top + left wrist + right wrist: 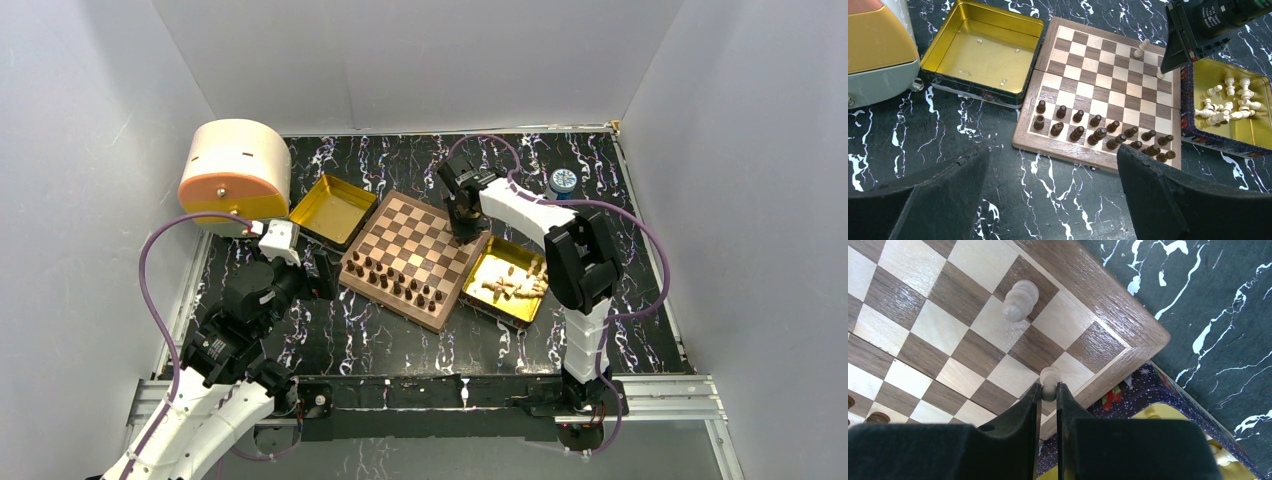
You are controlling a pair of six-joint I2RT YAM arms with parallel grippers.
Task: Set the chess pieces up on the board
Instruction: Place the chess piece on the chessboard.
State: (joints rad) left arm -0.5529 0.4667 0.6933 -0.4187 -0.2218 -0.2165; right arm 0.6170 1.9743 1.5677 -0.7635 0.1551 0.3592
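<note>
R gripper [1049,390] is pinched tight on a light piece [1049,380], right by a corner of the board [421,226]. Can't tell if it touches the sq. 1 more pale piece [1019,300] stands close by. Dark pieces [1098,133] stand in 2 rows on the near side. L gripper [1053,167] is spread wide over the table [400,340], holding nothing. Other pale ones [1228,107] lie in a gold tray [1243,131] next to the board.

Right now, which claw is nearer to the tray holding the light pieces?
Right. The right claw, shut on a light piece, is over the board corner next to that tray. The open left claw is beyond the board's opposite side.
</note>
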